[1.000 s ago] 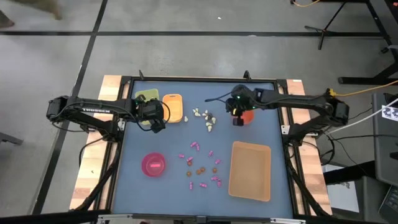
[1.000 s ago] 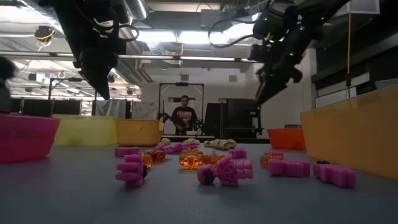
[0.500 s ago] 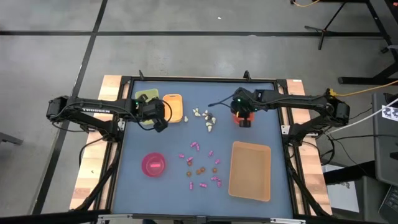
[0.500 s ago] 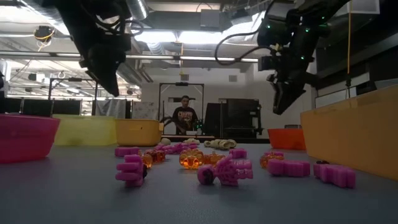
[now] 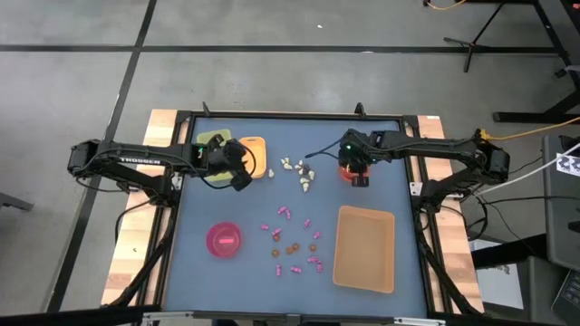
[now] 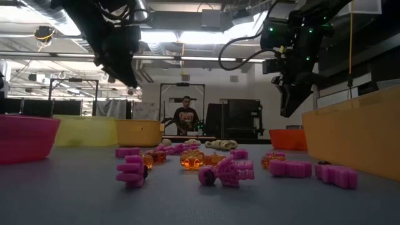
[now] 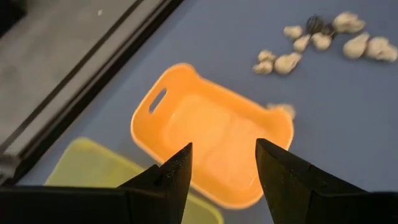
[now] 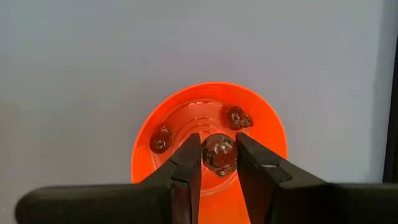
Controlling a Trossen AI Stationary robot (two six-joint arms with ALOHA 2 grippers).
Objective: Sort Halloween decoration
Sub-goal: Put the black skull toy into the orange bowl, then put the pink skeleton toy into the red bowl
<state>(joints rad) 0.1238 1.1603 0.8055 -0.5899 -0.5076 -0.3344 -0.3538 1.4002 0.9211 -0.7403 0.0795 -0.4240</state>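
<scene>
Dropping off: right gripper (image 8: 219, 155) pinching a brown trinket (image 8: 218, 151) above the red bowl (image 8: 152, 123). Next, likely spreading those fingers. Left gripper (image 7: 224, 163) gaping, empty, over the orange tray (image 7: 205, 127).

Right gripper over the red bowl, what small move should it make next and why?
Probably open: the right gripper holds an orange-brown trinket directly above the red bowl, where two similar ones already lie, so releasing should drop it in.
</scene>
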